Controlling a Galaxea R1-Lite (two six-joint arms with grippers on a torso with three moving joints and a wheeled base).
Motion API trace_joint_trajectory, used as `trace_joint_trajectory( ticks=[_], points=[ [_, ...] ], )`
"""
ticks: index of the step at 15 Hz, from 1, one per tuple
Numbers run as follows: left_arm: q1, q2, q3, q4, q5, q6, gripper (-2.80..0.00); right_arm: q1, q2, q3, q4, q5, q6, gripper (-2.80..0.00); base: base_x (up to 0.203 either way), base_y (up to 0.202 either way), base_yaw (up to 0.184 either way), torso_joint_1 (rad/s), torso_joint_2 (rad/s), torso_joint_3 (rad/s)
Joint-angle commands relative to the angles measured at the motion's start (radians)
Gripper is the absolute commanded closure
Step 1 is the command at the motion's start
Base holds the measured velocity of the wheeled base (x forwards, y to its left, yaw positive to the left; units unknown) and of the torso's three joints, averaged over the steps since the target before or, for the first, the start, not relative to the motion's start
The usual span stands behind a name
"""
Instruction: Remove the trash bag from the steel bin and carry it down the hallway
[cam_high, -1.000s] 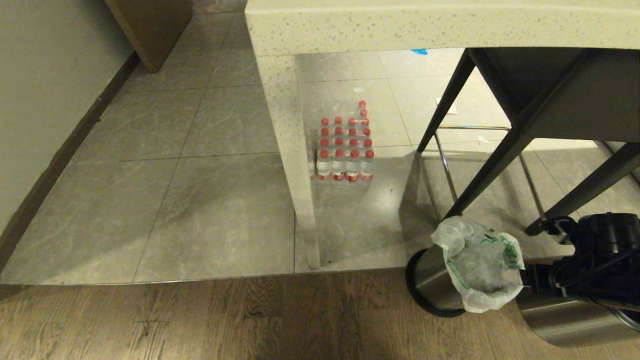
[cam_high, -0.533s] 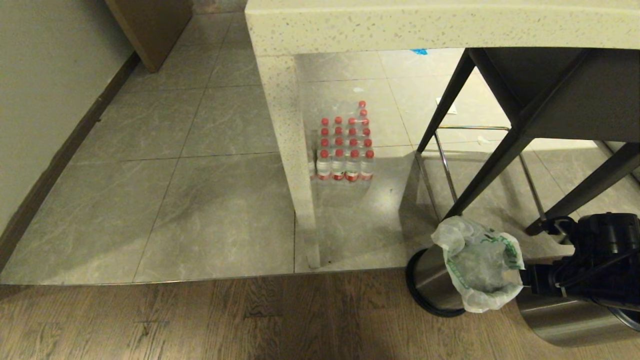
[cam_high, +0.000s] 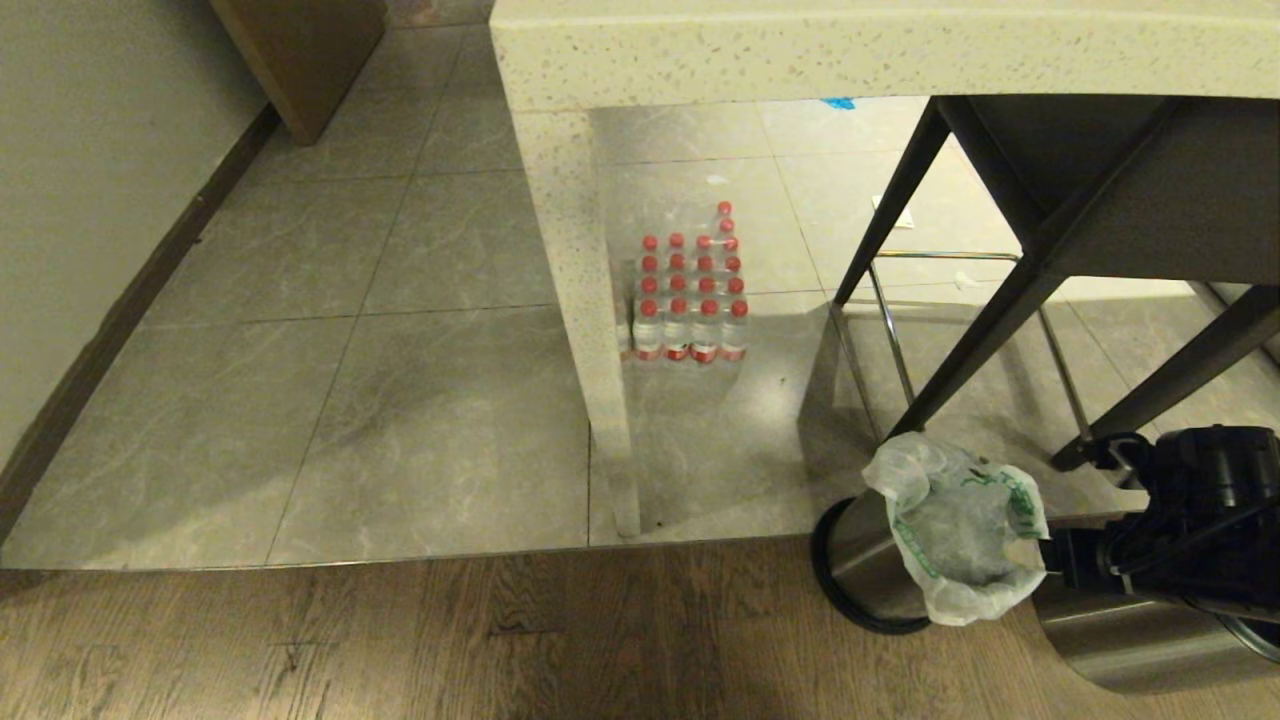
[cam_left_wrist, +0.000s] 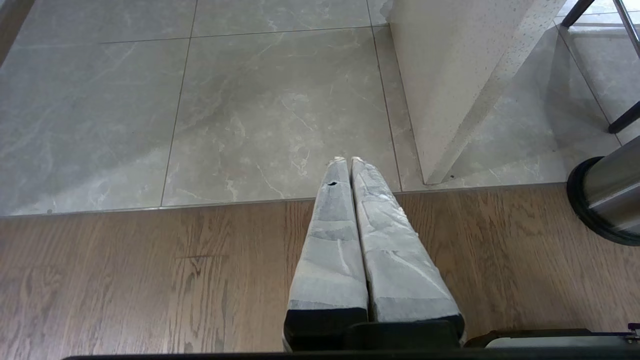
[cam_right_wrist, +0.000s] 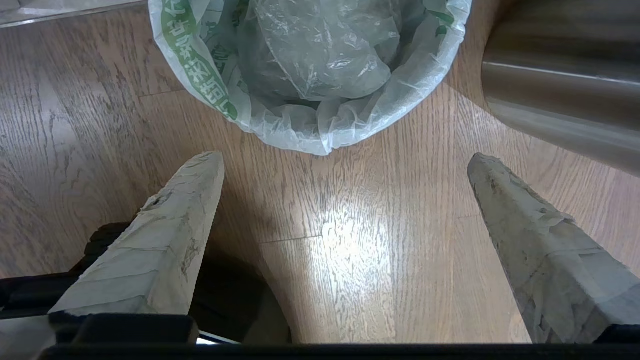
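Observation:
The steel bin (cam_high: 865, 560) stands on the wood floor at the lower right, under the dark stool; its side also shows in the left wrist view (cam_left_wrist: 607, 195). The trash bag (cam_high: 960, 530) lines it, crinkly white plastic with green lettering folded over the rim. In the right wrist view the trash bag (cam_right_wrist: 310, 65) lies just ahead of my right gripper (cam_right_wrist: 345, 156), which is open, with only floor between its fingers and no contact with the plastic. My left gripper (cam_left_wrist: 345, 160) hangs shut and empty over the seam between wood and tile, left of the bin.
A second, larger steel cylinder (cam_high: 1130, 640) sits right beside the bin under my right arm (cam_high: 1200, 510). The stool's dark legs (cam_high: 960, 350) and the pale stone counter leg (cam_high: 590, 330) stand close behind. A pack of red-capped bottles (cam_high: 690, 300) rests under the counter.

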Motion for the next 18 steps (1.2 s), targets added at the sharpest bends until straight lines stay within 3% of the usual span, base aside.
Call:
trace_joint_trajectory(
  ticks=[1,18],
  points=[
    [0.000,-0.002,0.001,-0.001,0.000,0.000,0.00,0.166,-1.798,0.402,0.668,-0.040,0.082,-2.80,0.000,0.000,0.000,0.000,0.00,0.000],
    [0.000,-0.002,0.000,-0.001,0.000,0.000,0.00,0.166,-1.798,0.402,0.668,-0.040,0.082,-2.80,0.000,0.000,0.000,0.000,0.00,0.000]
  ],
)
